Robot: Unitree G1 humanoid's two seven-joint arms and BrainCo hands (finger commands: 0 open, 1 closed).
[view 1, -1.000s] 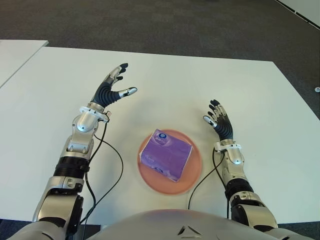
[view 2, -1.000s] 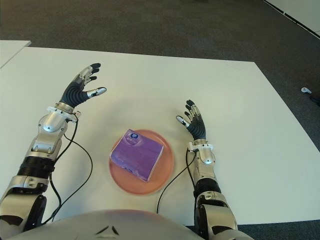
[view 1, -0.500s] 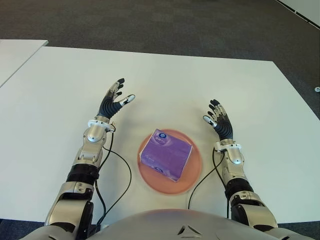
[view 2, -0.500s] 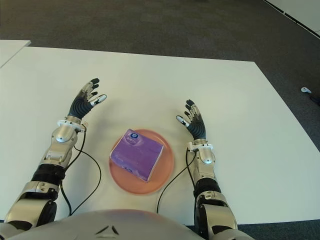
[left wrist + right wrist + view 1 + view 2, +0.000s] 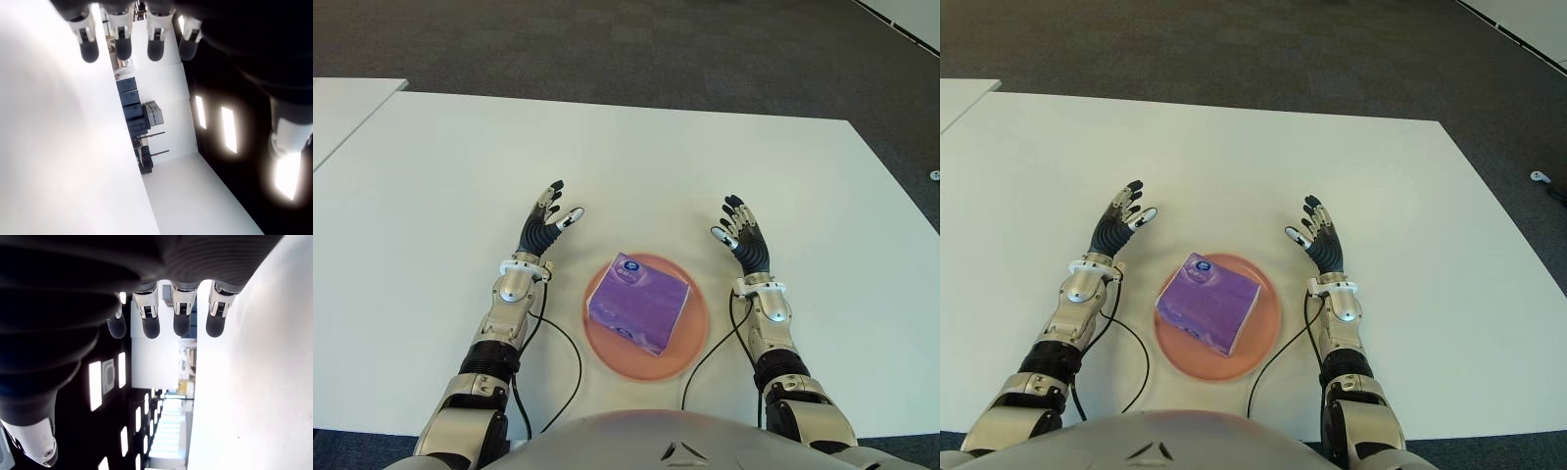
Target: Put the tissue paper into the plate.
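Tissue paper pack [image 5: 638, 305], one purple block, lying flat inside one pink plate [image 5: 690, 343] on white worktop [image 5: 636, 157], so placement looks done. Left robot hand [image 5: 544, 227] left of plate, right robot hand [image 5: 742, 241] right of plate, both with fingers spread, gripping nothing. Best kept clear of plate rim while finishing, to avoid nudging it.
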